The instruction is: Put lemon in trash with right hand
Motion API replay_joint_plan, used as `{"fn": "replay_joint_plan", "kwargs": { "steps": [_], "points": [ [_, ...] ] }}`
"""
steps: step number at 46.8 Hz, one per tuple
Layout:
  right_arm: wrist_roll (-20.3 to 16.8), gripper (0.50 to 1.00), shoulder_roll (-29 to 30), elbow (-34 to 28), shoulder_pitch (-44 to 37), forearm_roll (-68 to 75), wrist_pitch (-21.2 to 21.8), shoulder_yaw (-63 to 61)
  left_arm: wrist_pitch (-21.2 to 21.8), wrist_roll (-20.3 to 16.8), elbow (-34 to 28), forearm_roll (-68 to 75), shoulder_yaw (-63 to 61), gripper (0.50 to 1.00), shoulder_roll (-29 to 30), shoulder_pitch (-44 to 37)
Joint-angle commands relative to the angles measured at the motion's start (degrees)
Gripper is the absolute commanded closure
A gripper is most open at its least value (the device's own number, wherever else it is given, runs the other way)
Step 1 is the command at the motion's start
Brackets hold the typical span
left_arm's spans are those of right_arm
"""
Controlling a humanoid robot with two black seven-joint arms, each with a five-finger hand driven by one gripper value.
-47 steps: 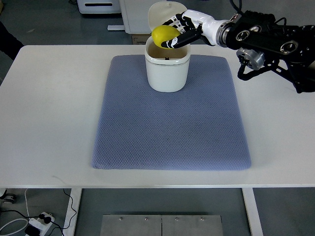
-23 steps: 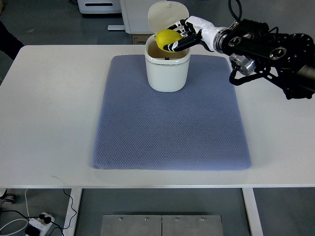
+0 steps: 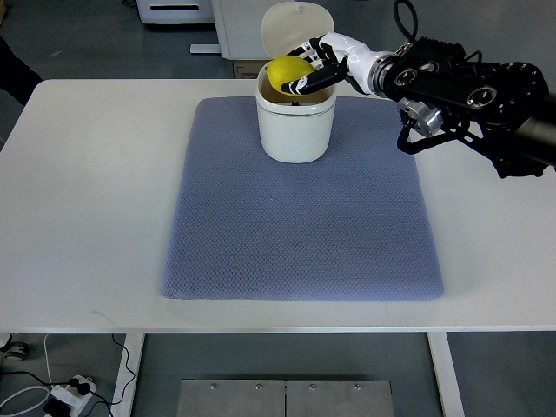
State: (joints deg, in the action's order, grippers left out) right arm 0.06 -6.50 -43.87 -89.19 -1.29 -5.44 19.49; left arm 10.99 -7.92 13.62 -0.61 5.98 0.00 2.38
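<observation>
Gripping lemon [image 3: 285, 71], right hand [image 3: 320, 62] overhangs trash bin [image 3: 295, 126].

Blue mat [image 3: 300, 208] on white table [image 3: 87, 200]

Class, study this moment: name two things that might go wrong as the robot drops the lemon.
1. The right hand holds the lemon near the trash bin's left rim; released there, it might bounce off onto the blue mat.
2. The raised lid stands close behind; the fingers might knock it.
</observation>
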Motion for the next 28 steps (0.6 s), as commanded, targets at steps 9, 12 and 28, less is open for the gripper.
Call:
{"fn": "replay_joint_plan", "kwargs": {
  "steps": [9,12,28],
  "points": [
    [0.11,0.590,-0.18,0.36,-0.02,-0.20,-0.54,0.02,0.00,-0.07,0.00,0.00,0.00,0.500,0.00,0.00],
    [0.20,0.580,-0.18,0.36,-0.02,-0.20,-0.54,0.02,0.00,0.01,0.00,0.08,0.00,0.500,0.00,0.00],
    [0.20,0.563,-0.79,0.28,-0.11,-0.29,-0.54,0.02,0.00,0.01,0.00,0.00,0.00,0.500,0.00,0.00]
  ]
}}
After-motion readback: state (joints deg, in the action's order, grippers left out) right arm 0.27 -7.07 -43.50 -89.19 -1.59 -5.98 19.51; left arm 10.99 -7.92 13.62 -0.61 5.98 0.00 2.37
